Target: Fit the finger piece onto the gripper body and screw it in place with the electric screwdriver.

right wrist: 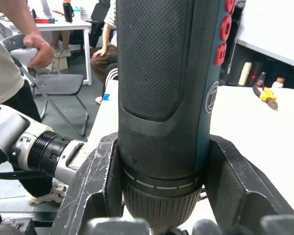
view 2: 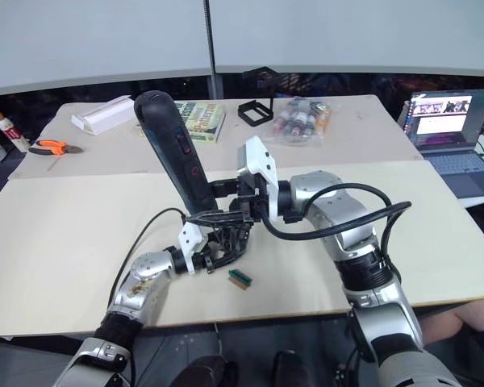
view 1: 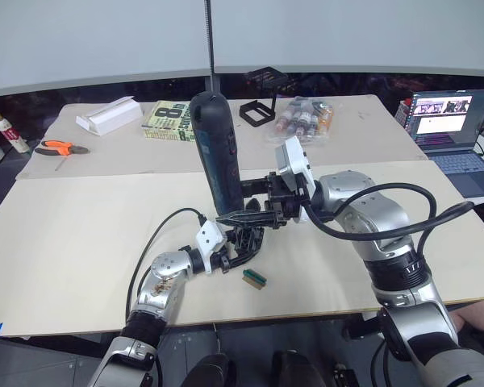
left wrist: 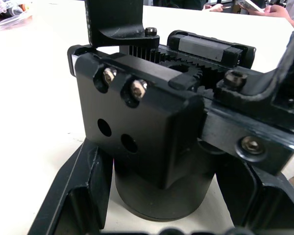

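Near the tabletop's (view 1: 81, 266) front edge, the left gripper (view 1: 226, 256) is clamped on the gripper body (view 1: 244, 239), a small green block (view 1: 255, 278) lying just beside it. Directly above, the right gripper (view 1: 254, 211) grips the electric screwdriver (view 1: 216, 153) almost upright, tip down at the body. Bare board stretches to both side edges, while pliers (view 1: 60, 147), a book (view 1: 168, 119) and bottles (view 1: 304, 118) crowd the far edge.

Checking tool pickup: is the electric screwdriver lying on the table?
No: the right gripper holds the electric screwdriver upright above the gripper body.
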Controlling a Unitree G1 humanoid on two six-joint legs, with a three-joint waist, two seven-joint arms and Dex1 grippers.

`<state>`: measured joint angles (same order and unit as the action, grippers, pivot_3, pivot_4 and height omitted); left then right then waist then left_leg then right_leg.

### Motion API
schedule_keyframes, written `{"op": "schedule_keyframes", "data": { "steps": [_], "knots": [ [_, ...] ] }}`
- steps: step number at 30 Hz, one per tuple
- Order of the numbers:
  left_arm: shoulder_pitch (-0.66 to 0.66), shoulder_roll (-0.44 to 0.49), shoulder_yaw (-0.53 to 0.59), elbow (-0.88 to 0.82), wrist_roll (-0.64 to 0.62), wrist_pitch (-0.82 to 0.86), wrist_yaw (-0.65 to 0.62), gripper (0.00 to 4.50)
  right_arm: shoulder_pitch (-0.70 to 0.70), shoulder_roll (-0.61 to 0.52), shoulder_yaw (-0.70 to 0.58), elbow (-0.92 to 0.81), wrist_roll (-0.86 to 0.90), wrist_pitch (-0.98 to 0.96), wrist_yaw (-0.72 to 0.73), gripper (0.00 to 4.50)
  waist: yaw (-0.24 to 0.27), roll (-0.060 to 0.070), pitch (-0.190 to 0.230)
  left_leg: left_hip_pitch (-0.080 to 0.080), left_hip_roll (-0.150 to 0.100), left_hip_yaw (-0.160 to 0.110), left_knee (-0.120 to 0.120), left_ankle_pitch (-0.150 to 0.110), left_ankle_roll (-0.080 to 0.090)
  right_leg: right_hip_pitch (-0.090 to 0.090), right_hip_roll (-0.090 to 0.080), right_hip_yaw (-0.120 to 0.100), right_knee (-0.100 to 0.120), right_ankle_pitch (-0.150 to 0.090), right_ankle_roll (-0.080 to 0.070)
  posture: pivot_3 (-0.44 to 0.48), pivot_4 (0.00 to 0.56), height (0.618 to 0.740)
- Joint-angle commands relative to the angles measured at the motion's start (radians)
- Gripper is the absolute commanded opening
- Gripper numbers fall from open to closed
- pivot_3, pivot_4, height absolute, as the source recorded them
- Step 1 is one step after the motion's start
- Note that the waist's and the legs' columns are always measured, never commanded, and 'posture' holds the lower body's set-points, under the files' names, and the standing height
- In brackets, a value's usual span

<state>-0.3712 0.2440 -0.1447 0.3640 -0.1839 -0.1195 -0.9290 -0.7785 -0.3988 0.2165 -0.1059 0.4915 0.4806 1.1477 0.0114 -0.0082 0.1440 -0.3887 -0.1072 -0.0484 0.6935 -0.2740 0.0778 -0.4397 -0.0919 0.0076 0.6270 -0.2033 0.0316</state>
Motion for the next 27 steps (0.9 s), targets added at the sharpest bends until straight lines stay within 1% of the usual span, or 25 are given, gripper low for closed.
{"op": "schedule_keyframes", "data": {
  "steps": [1,7,27],
  "knots": [
    [0.01,0.007,-0.012,-0.016,-0.001,0.013,-0.014,2.48,0.033,-0.012,0.041,0.05,-0.054,0.005,-0.009,1.93,0.0,0.0,0.0,0.0,0.0,0.0,0.0,0.0,0.0,0.0,0.0,0.0,0.0,0.0,0.0,0.0,0.15,0.74],
    [0.01,0.011,-0.009,-0.019,-0.001,0.017,-0.014,2.48,0.045,-0.015,0.054,0.073,-0.064,-0.014,-0.012,1.93,0.0,-0.001,-0.002,0.003,0.0,0.0,-0.001,0.0,0.0,0.001,0.0,0.0,0.0,0.0,0.0,0.0,0.15,0.74],
    [0.017,0.011,-0.008,-0.023,-0.004,0.015,-0.01,2.48,0.041,-0.021,0.06,0.052,-0.058,-0.021,-0.01,1.93,0.0,-0.001,-0.003,0.003,0.001,0.0,-0.001,0.0,0.0,0.001,0.0,0.0,0.0,0.0,0.0,0.0,0.15,0.74]
  ]
}}
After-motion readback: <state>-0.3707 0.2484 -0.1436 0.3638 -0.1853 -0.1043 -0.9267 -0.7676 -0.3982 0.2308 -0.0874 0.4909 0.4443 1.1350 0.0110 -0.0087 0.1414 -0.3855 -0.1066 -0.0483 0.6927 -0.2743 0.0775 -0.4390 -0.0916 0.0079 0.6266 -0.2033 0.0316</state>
